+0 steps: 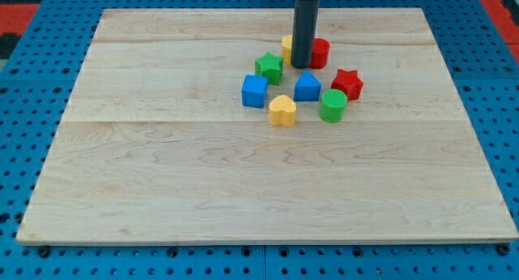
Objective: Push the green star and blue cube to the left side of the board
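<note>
1. Eight small blocks sit clustered in the upper middle of the wooden desk (162,191), which lies on a blue perforated surface (24,109).
2. My tip (302,66) comes down from the view's top as a dark rod; it ends among the top blocks of the cluster, just to the right of the green star (269,66).
3. Behind the rod a yellow block (287,45) shows only at its left edge, its shape hidden, and a red block (320,53) shows to the rod's right; whether my tip touches either I cannot tell.
4. No jaws exist on this arm, only the rod, so there is nothing to report as apart or together.
5. The green star lies at the cluster's upper left, near the board's middle rather than its left side.
6. The blue cube (254,91) sits just below and left of the green star, the leftmost block of the group, also near the middle of the board.
7. A second blue block (307,87), with a peaked top, stands below my tip, right of the blue cube.
8. A yellow heart (282,110) lies at the cluster's bottom, between the two blue blocks and lower.
9. A green ribbed cylinder (332,105) stands right of the heart, touching or just beside a red star (347,83) above it.
</note>
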{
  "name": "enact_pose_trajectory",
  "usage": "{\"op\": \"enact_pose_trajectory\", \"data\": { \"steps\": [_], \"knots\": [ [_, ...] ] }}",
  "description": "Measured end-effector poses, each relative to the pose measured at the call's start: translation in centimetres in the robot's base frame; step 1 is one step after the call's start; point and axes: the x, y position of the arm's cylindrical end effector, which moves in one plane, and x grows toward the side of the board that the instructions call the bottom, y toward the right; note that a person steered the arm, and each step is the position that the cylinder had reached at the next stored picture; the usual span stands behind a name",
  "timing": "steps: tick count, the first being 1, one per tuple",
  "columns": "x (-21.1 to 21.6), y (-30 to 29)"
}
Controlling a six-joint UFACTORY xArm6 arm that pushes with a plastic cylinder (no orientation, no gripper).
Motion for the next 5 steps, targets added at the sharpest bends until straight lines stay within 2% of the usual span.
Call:
{"op": "enact_pose_trajectory", "data": {
  "steps": [2,3,4,5],
  "knots": [
    [-0.2,5.6],
    [-0.2,5.0],
    [-0.2,1.0],
    [-0.2,-0.5]
  ]
}}
